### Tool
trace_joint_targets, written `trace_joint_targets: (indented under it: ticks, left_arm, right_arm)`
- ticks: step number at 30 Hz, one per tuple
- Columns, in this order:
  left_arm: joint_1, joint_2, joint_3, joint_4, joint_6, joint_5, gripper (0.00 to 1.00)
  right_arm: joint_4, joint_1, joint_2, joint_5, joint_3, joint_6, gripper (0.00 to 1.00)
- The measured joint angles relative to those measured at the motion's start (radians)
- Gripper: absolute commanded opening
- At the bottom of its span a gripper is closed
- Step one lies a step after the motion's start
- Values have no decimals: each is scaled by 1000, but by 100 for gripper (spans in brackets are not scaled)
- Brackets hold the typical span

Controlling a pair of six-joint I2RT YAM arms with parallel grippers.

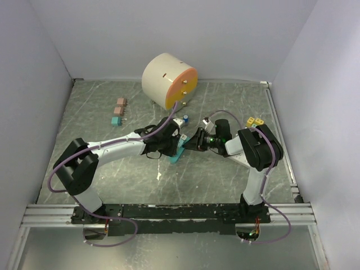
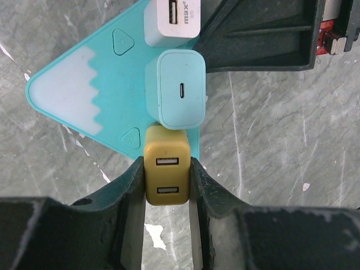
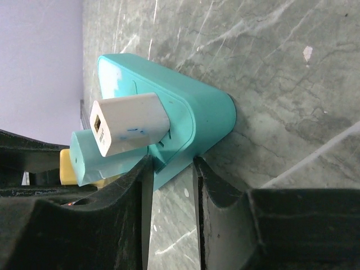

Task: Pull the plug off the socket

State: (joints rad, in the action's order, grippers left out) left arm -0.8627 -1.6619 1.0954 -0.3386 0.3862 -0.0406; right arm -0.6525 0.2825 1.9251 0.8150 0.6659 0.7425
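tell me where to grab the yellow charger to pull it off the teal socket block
Grip the yellow charger by its two flat long sides, coming in over its USB-port face, as the left gripper does now. Those sides are parallel and free; the teal charger crowds the end beside it.

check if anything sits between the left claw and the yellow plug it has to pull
Nothing visible does: the left claw grips the yellow plug by its sides. The teal plug stands close beside it on the socket, not between them.
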Motion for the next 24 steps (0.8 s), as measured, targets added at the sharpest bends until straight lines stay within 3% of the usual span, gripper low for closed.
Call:
trace_joint_targets:
  ticks: [15,19,21,24]
  left_arm:
    - [21,44,46,-125,30,-9,7]
    - [23,31,96,-181,31,-13,7]
    - [24,16,120,-206,38,-11,7]
    - [25,4,125,-214,56,3,7]
  right_arm:
    - [42,29,-3,-27,55,-26,9]
    - [44,28,-3,-40,65,-31,13]
    - [40,28,-3,-40,67,-34,18]
    - [5,22,-2,-24,50,-24,38]
